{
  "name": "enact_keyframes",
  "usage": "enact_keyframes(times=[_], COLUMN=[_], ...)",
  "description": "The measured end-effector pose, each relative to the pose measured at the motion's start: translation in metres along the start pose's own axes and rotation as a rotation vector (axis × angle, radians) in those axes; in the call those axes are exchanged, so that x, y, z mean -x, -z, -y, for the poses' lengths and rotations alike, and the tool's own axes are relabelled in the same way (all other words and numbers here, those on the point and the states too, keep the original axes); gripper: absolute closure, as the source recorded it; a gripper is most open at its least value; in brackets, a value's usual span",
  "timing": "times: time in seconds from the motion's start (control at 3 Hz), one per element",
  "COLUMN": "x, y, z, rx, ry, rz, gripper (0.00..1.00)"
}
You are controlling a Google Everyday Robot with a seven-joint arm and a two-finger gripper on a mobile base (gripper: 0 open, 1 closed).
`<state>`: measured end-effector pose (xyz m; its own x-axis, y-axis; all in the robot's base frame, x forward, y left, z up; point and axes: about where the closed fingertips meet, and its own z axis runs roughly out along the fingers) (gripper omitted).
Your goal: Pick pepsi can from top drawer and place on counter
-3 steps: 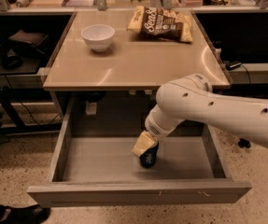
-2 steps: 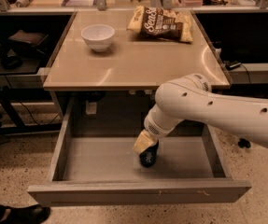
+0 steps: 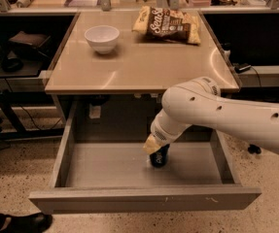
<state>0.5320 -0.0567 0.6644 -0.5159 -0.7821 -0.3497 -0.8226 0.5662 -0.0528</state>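
Note:
The top drawer is pulled out below the counter. The pepsi can, dark blue, stands upright on the drawer floor right of the middle. My gripper reaches down into the drawer from the right at the end of the white arm. It sits right at the can's top and hides the upper part of the can.
A white bowl stands on the counter at the back left. A brown-and-yellow chip bag lies at the back right. A cluttered shelf runs behind the counter. Dark shelving and cables flank both sides. A dark shoe is at the lower left.

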Motion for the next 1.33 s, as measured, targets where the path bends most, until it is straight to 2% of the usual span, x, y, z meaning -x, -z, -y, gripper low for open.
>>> enact_keyframes(times=[0.33,0.67,1.0,1.33], x=[0.019,0.076,0.154,0.211], y=[0.017,0.068,0.120,0.146], z=[-0.015,-0.037,-0.051,-0.047], rx=[-0.017,-0.065,-0.122,-0.135], ry=[0.060,0.171,0.248,0.244], rz=[-0.021,-0.042,-0.047,-0.082], gripper=[1.00,1.00,1.00,1.00])
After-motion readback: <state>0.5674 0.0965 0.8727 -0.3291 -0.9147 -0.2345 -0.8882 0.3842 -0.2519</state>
